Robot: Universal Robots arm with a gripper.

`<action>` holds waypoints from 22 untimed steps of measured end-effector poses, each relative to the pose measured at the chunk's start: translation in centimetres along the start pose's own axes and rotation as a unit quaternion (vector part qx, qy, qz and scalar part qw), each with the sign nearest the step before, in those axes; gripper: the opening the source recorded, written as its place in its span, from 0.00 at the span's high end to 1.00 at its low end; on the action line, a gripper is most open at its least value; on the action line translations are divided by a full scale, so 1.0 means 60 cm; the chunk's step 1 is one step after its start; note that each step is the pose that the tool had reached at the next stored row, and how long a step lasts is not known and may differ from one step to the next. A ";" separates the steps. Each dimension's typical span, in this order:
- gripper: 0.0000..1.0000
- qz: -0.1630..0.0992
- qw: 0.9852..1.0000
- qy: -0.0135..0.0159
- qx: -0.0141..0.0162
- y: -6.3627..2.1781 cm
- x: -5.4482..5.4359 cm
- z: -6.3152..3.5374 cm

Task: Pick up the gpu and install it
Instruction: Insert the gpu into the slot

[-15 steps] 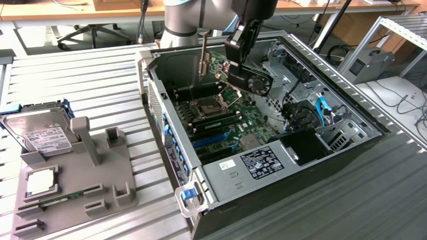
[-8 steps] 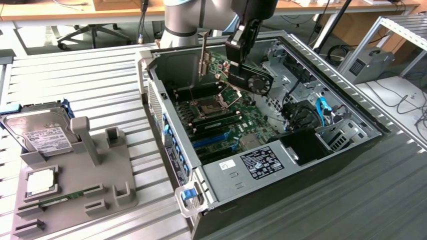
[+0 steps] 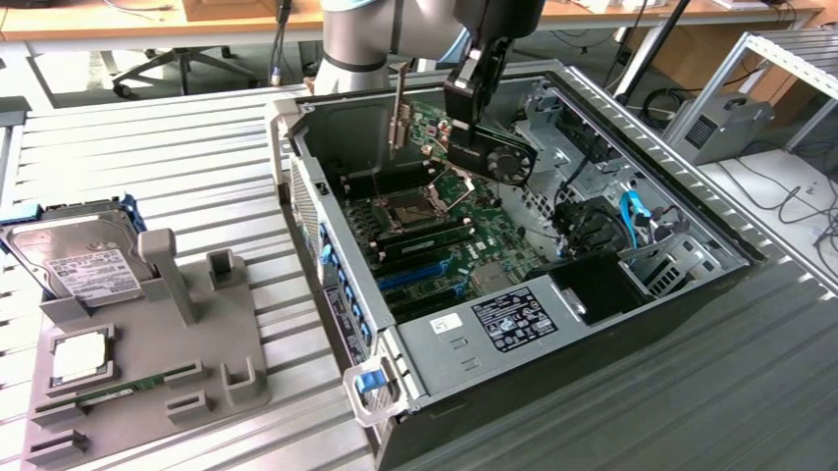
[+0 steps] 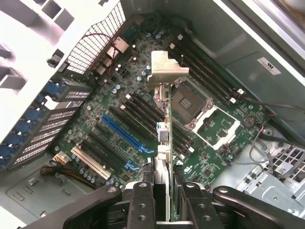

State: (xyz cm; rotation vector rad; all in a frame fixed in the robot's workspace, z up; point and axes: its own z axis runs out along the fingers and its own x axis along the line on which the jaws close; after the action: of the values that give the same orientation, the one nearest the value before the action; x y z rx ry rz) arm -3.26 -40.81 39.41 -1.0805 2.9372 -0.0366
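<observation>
Wrist view: gpu (image 4: 167, 129) seen edge-on, clamped between the closed jaws of gripper (image 4: 164, 202), held above motherboard (image 4: 119, 90). Below and beside its lower edge: black slots and blue slot (image 4: 125, 133); CPU socket (image 4: 188, 102) just beside. Exterior view: card upright within open top of case (image 3: 590, 383), near its rear wall; hard drive (image 3: 78, 260) and grey holder (image 3: 157, 383) together, at the exterior view's left. Thin green board, silver bracket (image 4: 164, 71) at far end.
</observation>
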 end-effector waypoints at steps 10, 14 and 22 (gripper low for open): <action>0.73 -0.012 1.000 0.000 0.000 0.000 0.000 -0.001; 0.73 -0.017 1.000 0.000 0.000 0.000 0.000 -0.001; 0.73 -0.027 1.000 -0.001 0.000 0.001 0.000 -0.001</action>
State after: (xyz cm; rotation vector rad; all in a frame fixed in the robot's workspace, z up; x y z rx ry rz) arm -3.26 -40.76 39.49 -1.1591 2.9061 -0.0362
